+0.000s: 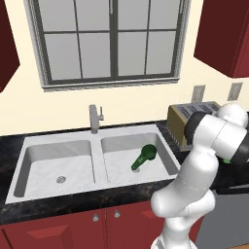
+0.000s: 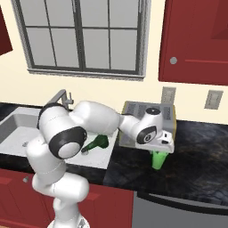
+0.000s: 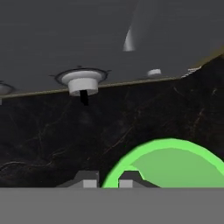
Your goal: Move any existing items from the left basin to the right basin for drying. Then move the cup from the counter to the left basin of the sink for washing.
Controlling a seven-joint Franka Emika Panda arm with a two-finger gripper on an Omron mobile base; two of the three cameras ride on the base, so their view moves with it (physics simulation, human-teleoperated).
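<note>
The bright green cup (image 2: 158, 159) stands on the black counter (image 2: 196, 164) just in front of the toaster, right of the sink. My gripper (image 2: 159, 152) comes down on it from above. In the hand view its two fingertips (image 3: 89, 179) sit close together astride the cup's (image 3: 175, 168) near rim, shut on it. A sliver of the cup (image 1: 226, 160) peeks out behind my arm. The dark green bottle-like item (image 1: 143, 156) lies on its side in the right basin (image 1: 116, 168), also seen past my arm (image 2: 95, 143). The left basin (image 1: 44, 170) holds nothing.
The toaster (image 1: 182, 119) stands at the counter's back, close behind the cup; its side and knob (image 3: 83, 83) loom ahead of the hand. The faucet (image 1: 95, 118) rises behind the sink's divider. Wall outlets (image 2: 213, 99) and red upper cabinets (image 2: 196, 40) lie above.
</note>
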